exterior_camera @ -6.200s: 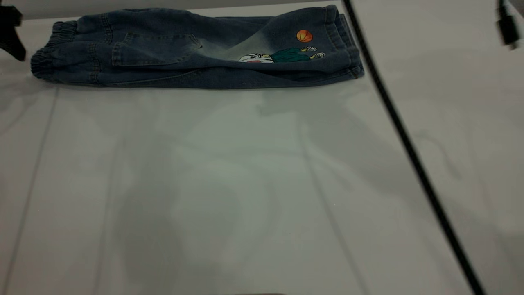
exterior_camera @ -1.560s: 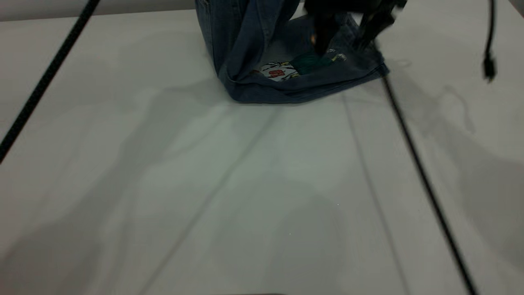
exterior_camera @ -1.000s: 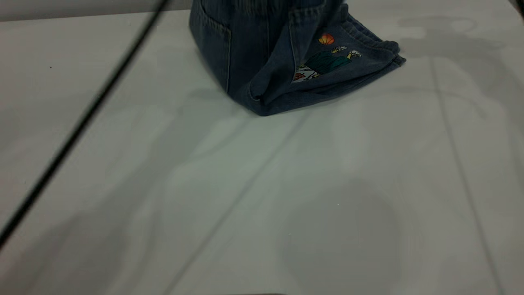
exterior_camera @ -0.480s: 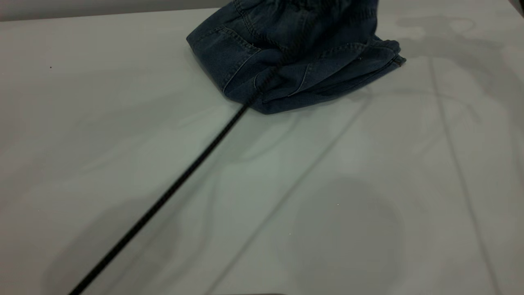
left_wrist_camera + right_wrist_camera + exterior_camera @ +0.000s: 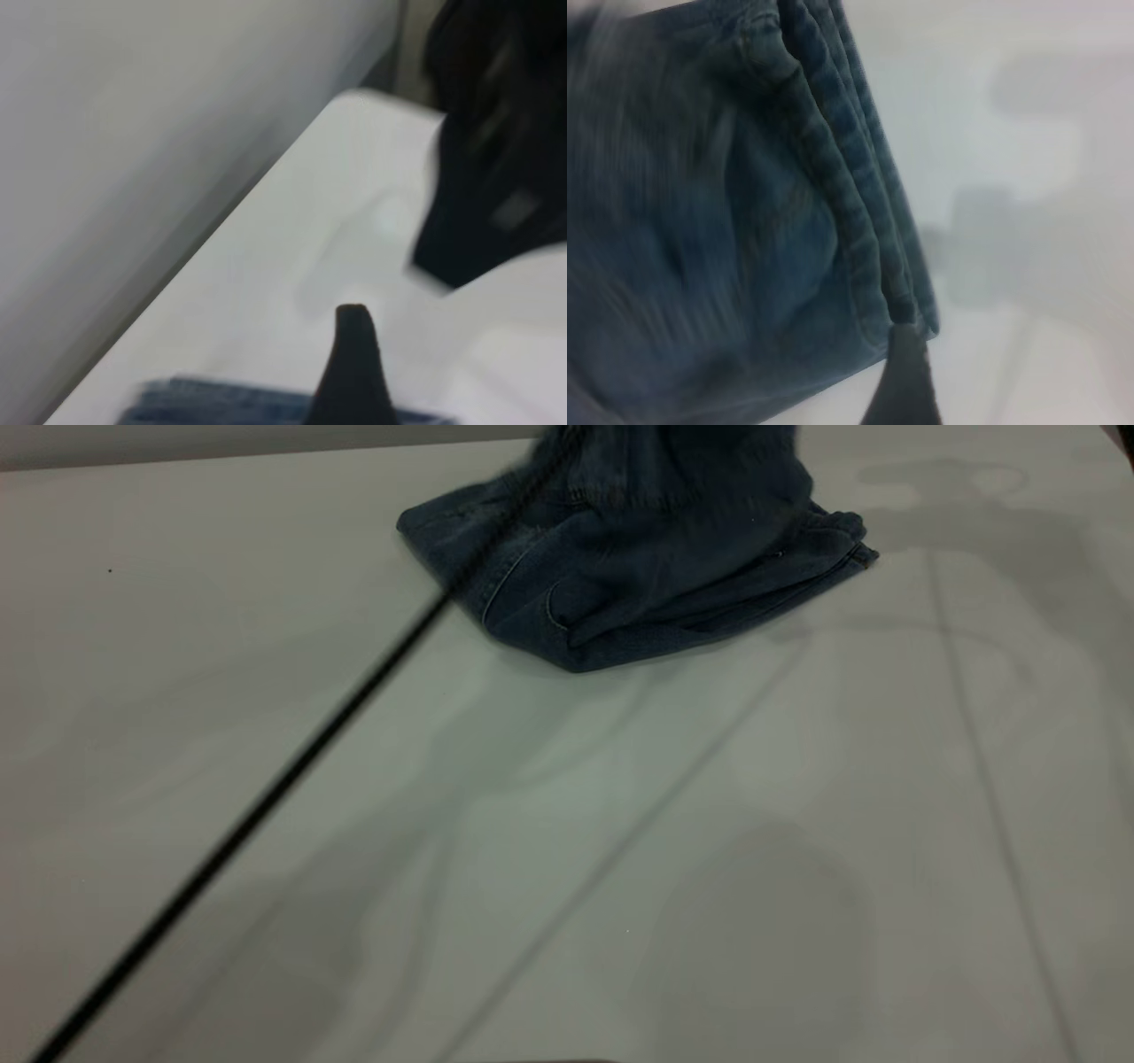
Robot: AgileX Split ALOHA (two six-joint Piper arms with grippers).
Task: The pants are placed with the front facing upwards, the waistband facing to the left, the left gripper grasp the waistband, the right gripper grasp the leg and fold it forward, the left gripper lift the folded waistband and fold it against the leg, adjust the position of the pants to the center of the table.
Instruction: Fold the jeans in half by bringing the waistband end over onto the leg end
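the pants sit folded in a bundle on the tabletop, right under the right hand by the stacked hems, left hand just above the denim edge, can't tell either grip, looks blurry.

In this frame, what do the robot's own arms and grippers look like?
Little shows. The left gripper appears as one black, tapered fingertip with a rounded end; the right gripper as one dark, wedge-shaped fingertip. A thin black cable crosses the exterior view. A blurred black shape sits farther off. No markings visible.
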